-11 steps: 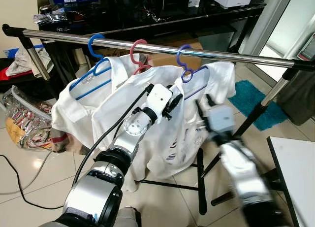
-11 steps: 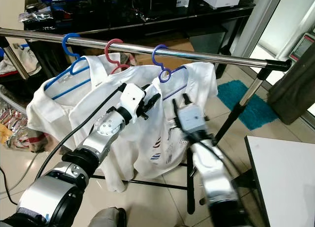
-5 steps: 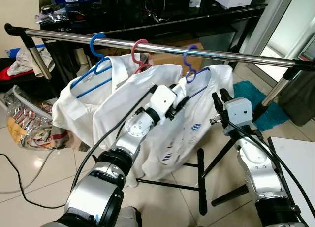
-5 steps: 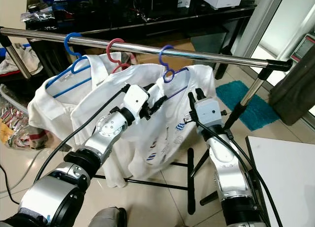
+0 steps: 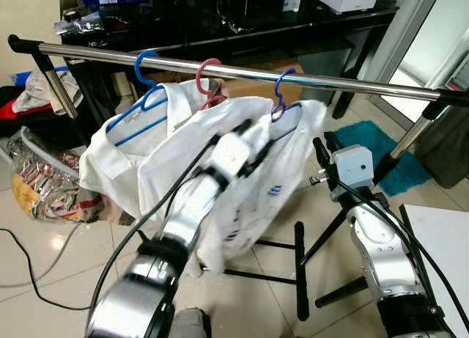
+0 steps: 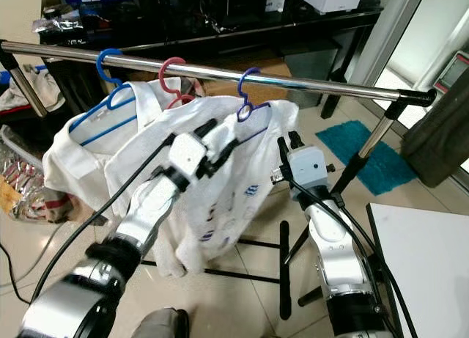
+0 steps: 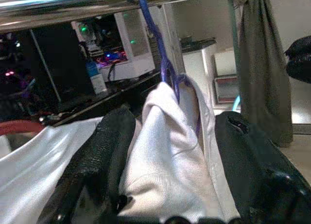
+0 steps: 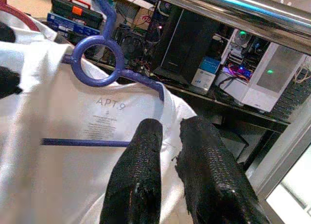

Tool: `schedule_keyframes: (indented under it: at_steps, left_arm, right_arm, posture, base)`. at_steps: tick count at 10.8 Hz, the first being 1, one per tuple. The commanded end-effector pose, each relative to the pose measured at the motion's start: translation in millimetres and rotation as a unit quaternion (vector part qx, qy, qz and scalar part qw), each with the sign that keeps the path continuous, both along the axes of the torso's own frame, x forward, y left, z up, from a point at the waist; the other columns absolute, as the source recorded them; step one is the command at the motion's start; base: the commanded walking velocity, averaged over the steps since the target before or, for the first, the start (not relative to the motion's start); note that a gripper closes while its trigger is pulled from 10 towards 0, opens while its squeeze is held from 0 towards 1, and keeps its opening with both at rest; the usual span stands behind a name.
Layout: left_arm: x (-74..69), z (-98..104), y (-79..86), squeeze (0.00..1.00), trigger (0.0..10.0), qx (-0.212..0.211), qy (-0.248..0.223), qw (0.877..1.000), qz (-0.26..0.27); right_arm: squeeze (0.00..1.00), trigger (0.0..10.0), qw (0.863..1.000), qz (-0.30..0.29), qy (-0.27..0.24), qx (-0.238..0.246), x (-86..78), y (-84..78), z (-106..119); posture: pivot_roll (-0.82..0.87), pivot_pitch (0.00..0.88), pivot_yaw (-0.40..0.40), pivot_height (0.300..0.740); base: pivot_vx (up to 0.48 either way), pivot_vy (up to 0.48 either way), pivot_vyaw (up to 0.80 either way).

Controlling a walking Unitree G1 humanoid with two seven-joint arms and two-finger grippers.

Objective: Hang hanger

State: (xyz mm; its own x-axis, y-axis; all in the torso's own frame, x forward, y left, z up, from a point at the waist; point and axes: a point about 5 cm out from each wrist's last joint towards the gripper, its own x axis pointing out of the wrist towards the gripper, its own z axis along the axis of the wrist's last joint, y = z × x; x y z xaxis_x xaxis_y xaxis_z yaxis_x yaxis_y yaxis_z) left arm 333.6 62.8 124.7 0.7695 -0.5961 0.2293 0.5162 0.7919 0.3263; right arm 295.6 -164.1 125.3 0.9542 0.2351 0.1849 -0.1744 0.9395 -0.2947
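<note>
home room: clothes rail (image 5: pixel 220 67), tiled floor (image 5: pixel 44 257), black desk (image 5: pixel 242 30) with computers.

teal rug (image 5: pixel 372 152) lies beside cluttered black desk (image 5: pixel 242 26).

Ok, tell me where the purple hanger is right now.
The purple hanger has its hook over the steel rail, rightmost of three, beside the pink hanger. The left gripper holds its white shirt just below the hook.

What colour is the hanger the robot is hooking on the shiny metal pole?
The plastic hanger with the ring is purple-blue, clearest in the right wrist view.
</note>
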Motion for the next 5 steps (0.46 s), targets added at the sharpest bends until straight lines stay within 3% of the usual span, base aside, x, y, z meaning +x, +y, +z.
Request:
schedule_keyframes:
  at_steps: [1, 3, 4, 5]
  left_arm:
    - [-2.6, 5.7, 4.4, 0.00, 10.0, -0.014, -0.026, 0.999, 0.013]
    - [-12.6, 19.3, 19.9, 0.00, 10.0, -0.069, -0.086, 0.993, 0.050]
    - [-14.5, 26.1, 30.1, 0.00, 10.0, -0.099, -0.093, 0.988, 0.074]
    - [-14.0, 23.6, 41.0, 0.00, 10.0, -0.113, -0.070, 0.986, 0.096]
  right_arm:
    - [0.00, 10.0, 1.000, -0.001, -0.005, 0.009, 1.1, -0.5, 3.6]
    - [0.00, 10.0, 1.000, 0.003, -0.003, 0.008, 1.3, 2.1, 1.8]
    - [0.00, 10.0, 1.000, 0.006, -0.006, 0.008, 1.7, 2.5, 3.1]
    - [0.00, 5.6, 1.000, 0.012, -0.011, 0.010, 1.4, 1.6, 4.8]
  posture:
    - [0.19, 0.021, -0.003, 0.740]
    - [0.19, 0.019, -0.006, 0.740]
    - [0.20, 0.015, -0.008, 0.740]
    - [0.20, 0.013, -0.009, 0.740]
  base:
    - [0.000, 0.000, 0.00]
    - [0.000, 0.000, 0.00]
    - [0.000, 0.000, 0.00]
    - [0.000, 0.000, 0.00]
